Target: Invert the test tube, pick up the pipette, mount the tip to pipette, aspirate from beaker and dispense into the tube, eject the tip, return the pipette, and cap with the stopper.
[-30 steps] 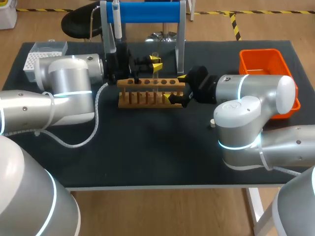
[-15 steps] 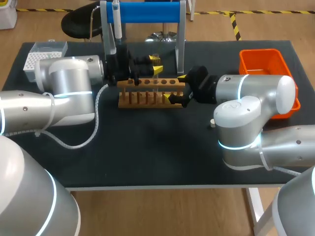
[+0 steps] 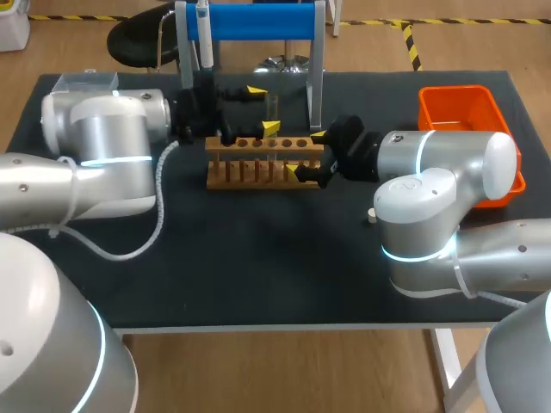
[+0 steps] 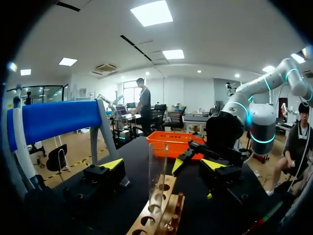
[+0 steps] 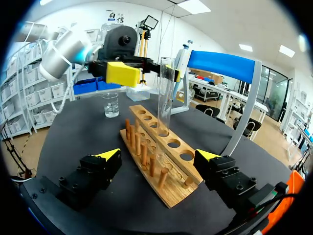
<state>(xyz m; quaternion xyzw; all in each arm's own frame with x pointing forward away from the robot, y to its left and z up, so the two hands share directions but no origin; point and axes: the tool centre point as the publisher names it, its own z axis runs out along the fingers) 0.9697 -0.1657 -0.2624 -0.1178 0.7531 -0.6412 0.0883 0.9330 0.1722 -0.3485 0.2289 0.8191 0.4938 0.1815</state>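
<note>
So here's where I was at: my left gripper [image 4: 162, 164] was wide open around the test tube [image 5: 165, 93]. There was a yellow tip on either side and neither was touching the glass, so no grip any more. The tube stood upright in a middle hole of the wooden rack [image 3: 258, 168], which sat just toward 12 o'clock from the middle of the surface [image 3: 258, 267]. My right gripper [image 5: 158, 155] was open too, straddling the rack's 3 o'clock end. From its own view I could see gaps on both sides, so it looked like a fence round the rack and not a clamp.

The pipette [image 3: 203, 34] hung on the blue stand [image 3: 258, 19] at 12 o'clock, untouched. The orange bin [image 3: 456, 107] was out at 2 o'clock.

Stuff I figured could bite me:
- The tube looked closer to one tip than the other. If I closed like that, one tip would land first and lever the glass against the hole, and it could tip or crack.
- With the rack not pinned, a sticky tube could drag the whole rack up or skid it.
- Smooth glass on two small tips could easily slip mid-flip.
- The stand's leg [image 3: 317, 77] was near the tube at 1 o'clock, so a wide swing could clip it.
</note>
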